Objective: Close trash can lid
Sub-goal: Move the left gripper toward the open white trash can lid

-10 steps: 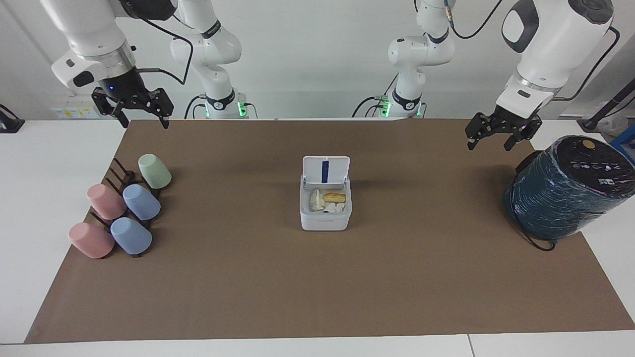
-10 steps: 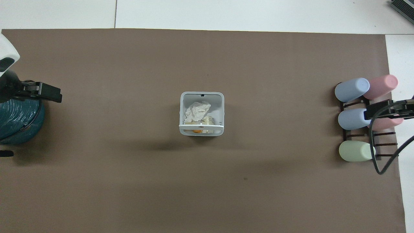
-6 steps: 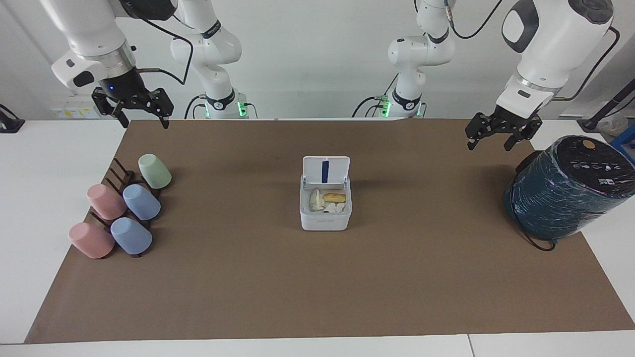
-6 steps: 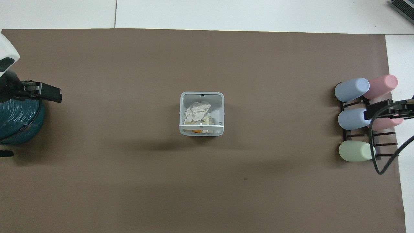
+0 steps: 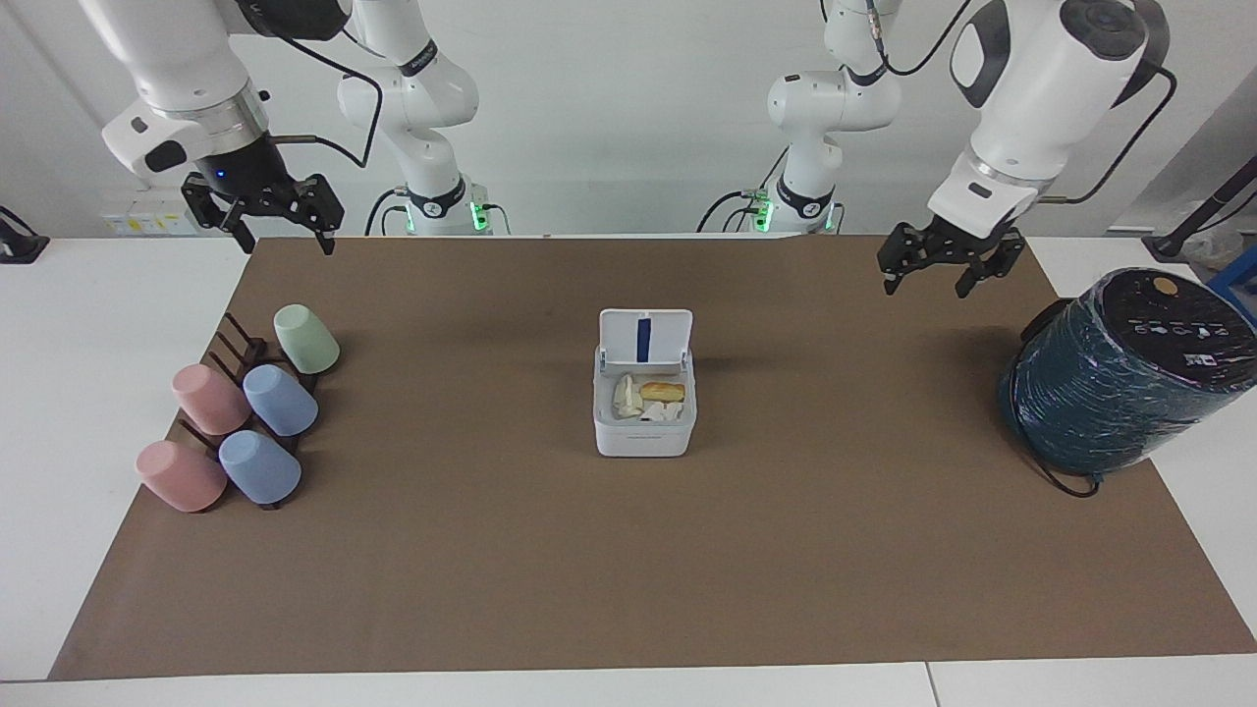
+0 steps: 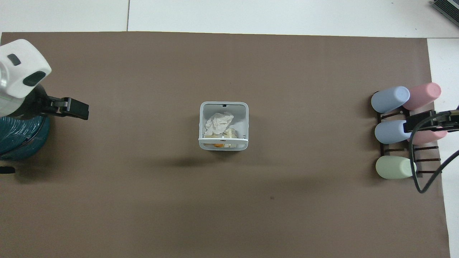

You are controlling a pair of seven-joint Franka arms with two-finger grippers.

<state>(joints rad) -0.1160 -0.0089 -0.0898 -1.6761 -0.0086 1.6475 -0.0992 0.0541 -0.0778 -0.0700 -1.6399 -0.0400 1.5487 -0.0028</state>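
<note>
The trash can [image 5: 643, 432] is a small white square box in the middle of the brown mat, also in the overhead view [image 6: 246, 122]. Its lid [image 5: 645, 339] stands upright on the edge nearer to the robots, blue strip showing; from above it is a thin edge [image 6: 223, 138]. Crumpled paper and an orange-brown scrap lie inside. My left gripper [image 5: 925, 287] is open and empty in the air over the mat between the can and the teal cylinder; it also shows from above [image 6: 77, 109]. My right gripper [image 5: 283, 243] waits open over the cup rack end [image 6: 412, 126].
A large dark teal wrapped cylinder [image 5: 1124, 368] stands at the left arm's end, also seen from above [image 6: 19, 138]. A dark rack [image 5: 236, 344] with several pastel cups stands at the right arm's end. The brown mat [image 5: 628, 570] covers the table.
My left gripper has moved away from the teal cylinder toward the middle of the table. The right gripper, the can and the lid have not moved.
</note>
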